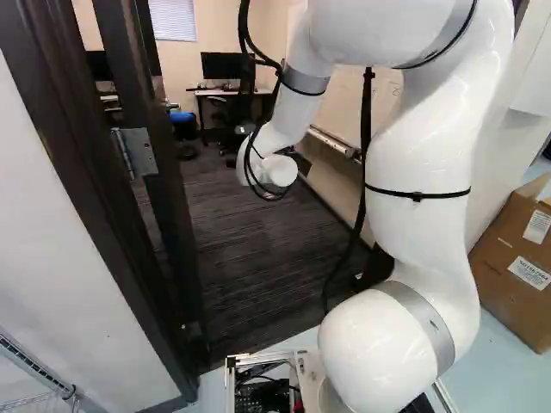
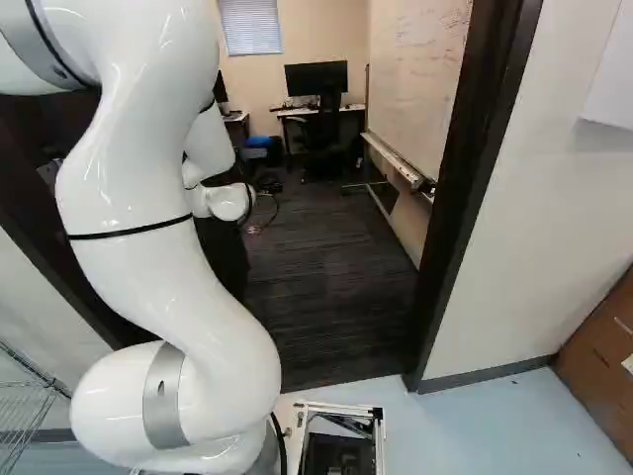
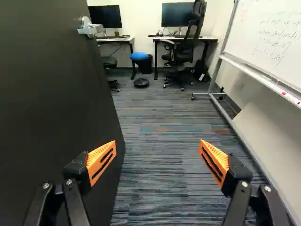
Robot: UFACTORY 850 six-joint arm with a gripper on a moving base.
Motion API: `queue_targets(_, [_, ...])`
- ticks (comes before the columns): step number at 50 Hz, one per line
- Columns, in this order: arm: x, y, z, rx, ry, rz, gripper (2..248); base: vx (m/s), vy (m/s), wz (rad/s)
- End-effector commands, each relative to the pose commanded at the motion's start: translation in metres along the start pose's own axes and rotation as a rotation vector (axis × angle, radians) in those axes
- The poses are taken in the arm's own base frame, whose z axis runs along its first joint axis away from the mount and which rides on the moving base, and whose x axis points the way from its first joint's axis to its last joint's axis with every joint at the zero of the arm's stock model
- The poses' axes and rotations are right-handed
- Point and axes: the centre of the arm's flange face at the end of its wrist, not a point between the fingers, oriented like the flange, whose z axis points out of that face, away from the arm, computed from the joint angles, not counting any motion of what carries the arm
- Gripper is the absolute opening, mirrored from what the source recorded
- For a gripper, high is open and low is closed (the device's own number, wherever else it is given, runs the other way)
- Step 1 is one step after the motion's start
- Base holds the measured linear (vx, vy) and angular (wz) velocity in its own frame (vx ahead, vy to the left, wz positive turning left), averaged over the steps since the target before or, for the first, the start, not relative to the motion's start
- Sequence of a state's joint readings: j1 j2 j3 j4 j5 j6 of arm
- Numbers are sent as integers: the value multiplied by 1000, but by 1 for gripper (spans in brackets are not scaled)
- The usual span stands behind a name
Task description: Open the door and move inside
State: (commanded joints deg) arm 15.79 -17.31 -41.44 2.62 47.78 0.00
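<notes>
Your white arm (image 1: 422, 172) stands nearest in both base views, and it covers a good deal. You can't see the end effector (image 3: 157, 147) in either one; only the wrist view gives you its fingers, wide apart with nothing gripped between the orange pads (image 3: 101, 161). The right base view leaves you little of the door (image 3: 51, 103), most of it hidden behind the arm, and its handle (image 3: 90, 28) is lost to you in both base views. In the wrist view, the door's near side and top are cut off, as is part of the whiteboard (image 3: 270, 35).

You have the door standing open, right beside the end effector on its left. The left finger overlaps the door's dark face, though you can't tell whether they touch. Its handle is well ahead of the fingers, near the door's far edge. Straight ahead of you, between door and whiteboard, lies carpet (image 3: 160, 136), with a desk (image 3: 186, 38) beyond.
</notes>
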Motion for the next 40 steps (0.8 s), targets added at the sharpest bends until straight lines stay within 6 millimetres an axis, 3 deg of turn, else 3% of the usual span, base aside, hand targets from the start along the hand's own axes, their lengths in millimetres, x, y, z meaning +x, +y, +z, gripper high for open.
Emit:
queue_targets(17, [-3,14,-24,-23,-1,5,247,0,0,0])
queue_targets(40, [-15,41,-77,-74,-4,18,247,0,0,0])
